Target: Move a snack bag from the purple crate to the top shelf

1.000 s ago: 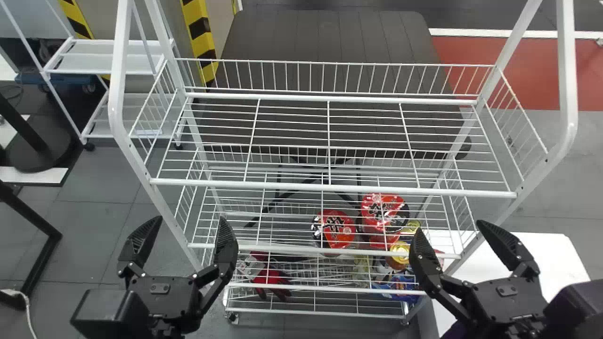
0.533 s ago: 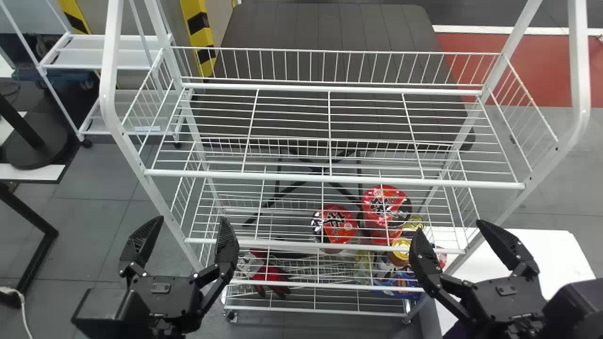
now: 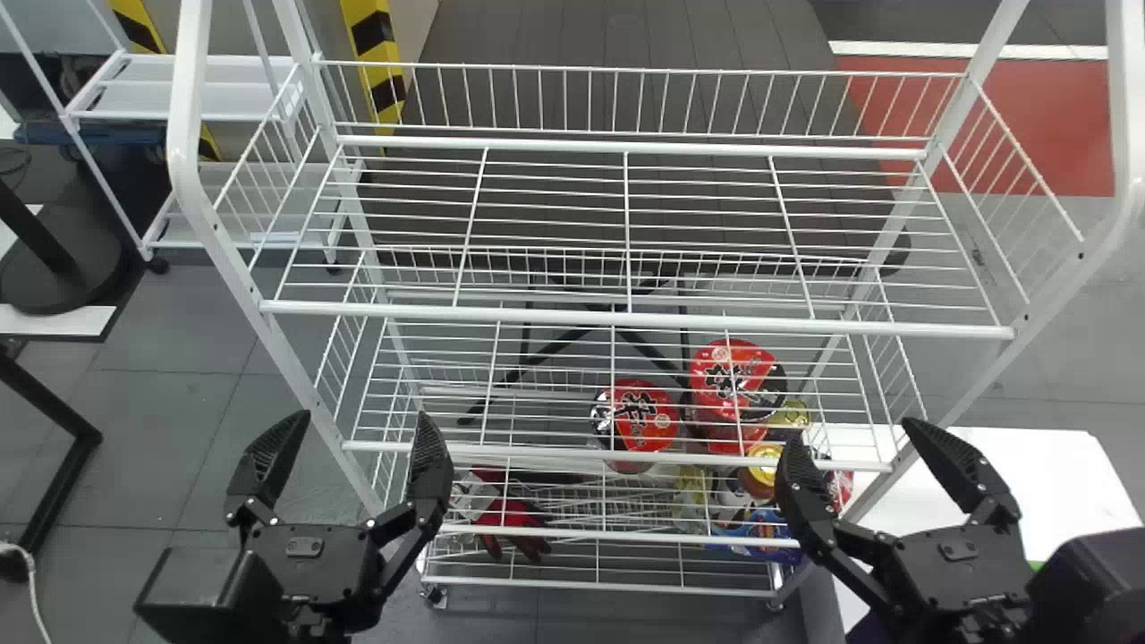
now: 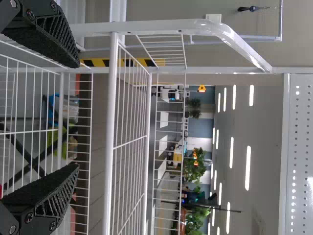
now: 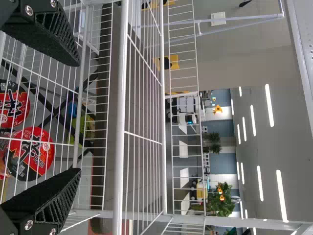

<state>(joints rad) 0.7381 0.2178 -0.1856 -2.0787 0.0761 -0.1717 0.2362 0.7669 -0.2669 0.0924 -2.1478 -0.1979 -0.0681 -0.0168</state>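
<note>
Occupying most of the head view: one white wire rack (image 3: 186, 107), several tiers, upright posts at the corners. Its top shelf (image 3: 537, 316), bare wire, low front rail, raised back and side fences; a bag lowered short could snag on that rail, a wide swing could knock a post. Item, white tabletop (image 3: 1055, 456), to the right of the rack and partly under the right arm. Item, a dark purple edge (image 3: 864, 630) beside that arm, probably the purple crate; with so little exposed, a reach begun without better sight might strike the rim or take the wrong article. Item, left gripper (image 3: 363, 415), spread wide, empty, moving down before the rack's left side. Item, right gripper (image 3: 850, 429), likewise spread and empty, before the right side, its inner finger close to the rack in this view; turning toward the crate from here could scrape the shelf front. Item, the snack bag, presumably in the crate by the task's wording; soft, liable to slip if pinched at a corner. Item, two round red packages (image 3: 733, 380), on a lower tier, better not mistaken for the bag.
</note>
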